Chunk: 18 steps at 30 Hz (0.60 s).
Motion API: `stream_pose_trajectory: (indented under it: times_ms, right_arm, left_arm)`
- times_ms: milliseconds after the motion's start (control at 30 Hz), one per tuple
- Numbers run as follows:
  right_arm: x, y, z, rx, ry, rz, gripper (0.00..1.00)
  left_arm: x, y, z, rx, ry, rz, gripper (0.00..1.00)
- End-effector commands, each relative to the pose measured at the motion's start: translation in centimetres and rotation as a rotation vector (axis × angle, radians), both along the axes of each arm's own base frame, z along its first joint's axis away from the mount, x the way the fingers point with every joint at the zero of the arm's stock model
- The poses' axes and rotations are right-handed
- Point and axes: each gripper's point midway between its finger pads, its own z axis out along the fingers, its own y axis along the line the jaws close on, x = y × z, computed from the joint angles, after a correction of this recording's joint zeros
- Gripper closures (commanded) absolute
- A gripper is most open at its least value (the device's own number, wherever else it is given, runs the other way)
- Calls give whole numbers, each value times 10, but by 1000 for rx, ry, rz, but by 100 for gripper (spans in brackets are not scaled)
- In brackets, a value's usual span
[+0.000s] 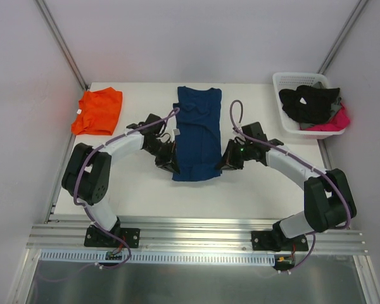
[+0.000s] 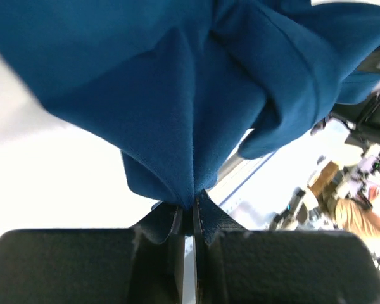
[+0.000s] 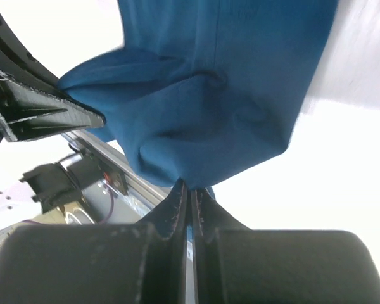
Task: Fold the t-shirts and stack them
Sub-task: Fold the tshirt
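Observation:
The navy blue t-shirt (image 1: pixel 197 133) lies as a long narrow strip down the middle of the table. Its near end is lifted off the surface. My left gripper (image 1: pixel 175 166) is shut on the shirt's near left corner, and cloth (image 2: pixel 177 95) bunches up from its closed tips (image 2: pixel 193 204). My right gripper (image 1: pixel 220 166) is shut on the near right corner, with blue cloth (image 3: pixel 209 95) draped above its tips (image 3: pixel 190 187). The orange t-shirt (image 1: pixel 99 111) lies folded at the far left of the table.
A white basket (image 1: pixel 284 81) at the far right holds black and pink clothes (image 1: pixel 313 106). The table's metal front rail (image 1: pixel 196 231) runs in front of both arm bases. Grey walls close in the left, back and right sides.

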Motion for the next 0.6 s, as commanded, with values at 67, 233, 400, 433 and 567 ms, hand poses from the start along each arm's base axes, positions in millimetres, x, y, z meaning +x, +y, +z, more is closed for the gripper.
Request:
stream_pose_trajectory:
  times_ms: [67, 233, 400, 433, 567]
  right_arm:
    - [43, -12, 31, 10, -126, -56, 99]
    - [62, -13, 34, 15, -152, -71, 99]
    - [76, -12, 36, 17, -175, -82, 100]
    - [81, -13, 41, 20, -187, -86, 99]
    - [101, -17, 46, 21, -216, -111, 99]
  left_arm:
    - [27, 13, 22, 14, -113, 12, 100]
    - [58, 9, 36, 6, -188, 17, 100]
    - [90, -2, 44, -4, -236, 13, 100]
    - [95, -3, 39, 2, -228, 14, 100]
    - [114, -9, 42, 2, -255, 14, 100]
